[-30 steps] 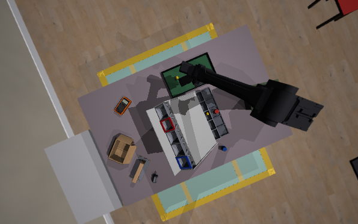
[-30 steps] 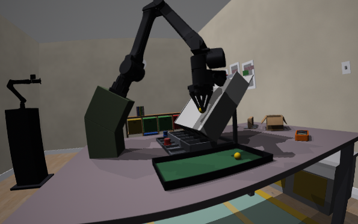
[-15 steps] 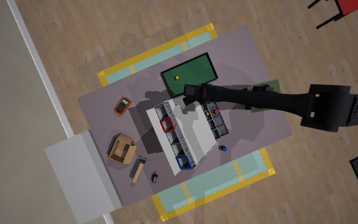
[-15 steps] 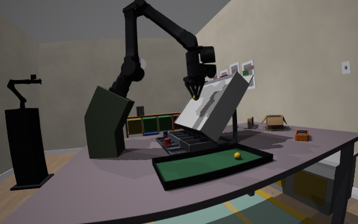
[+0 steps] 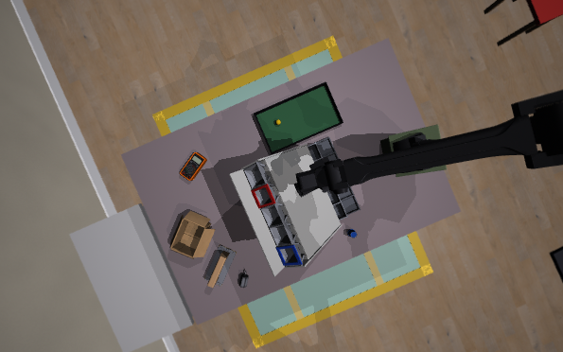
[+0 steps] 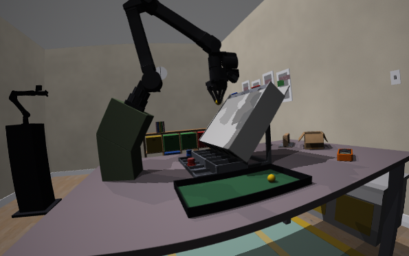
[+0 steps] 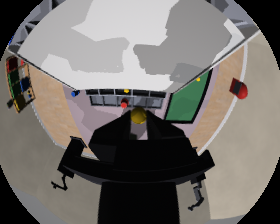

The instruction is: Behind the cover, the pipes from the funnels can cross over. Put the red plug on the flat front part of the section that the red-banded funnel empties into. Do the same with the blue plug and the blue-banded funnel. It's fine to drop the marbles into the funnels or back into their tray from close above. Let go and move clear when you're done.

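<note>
My gripper (image 6: 216,97) is shut on a yellow marble (image 6: 216,102) and hangs above the upper part of the slanted grey cover (image 6: 242,120). From above, the gripper (image 5: 302,182) is over the middle of the cover, to the right of the red-banded funnel (image 5: 263,196). The blue-banded funnel (image 5: 289,255) is at the near end of the funnel row. The marble also shows between the fingers in the wrist view (image 7: 138,117). The red plug (image 6: 191,161) stands in a front section. The blue plug (image 5: 351,233) stands on the table beside the sections.
A green tray (image 5: 297,118) holds one yellow marble (image 5: 278,122). An orange multimeter (image 5: 192,166), a cardboard box (image 5: 192,234), a small open box (image 5: 218,268) and a dark mouse (image 5: 243,279) lie left of the funnels. The arm's green base (image 6: 122,141) stands right of the sections.
</note>
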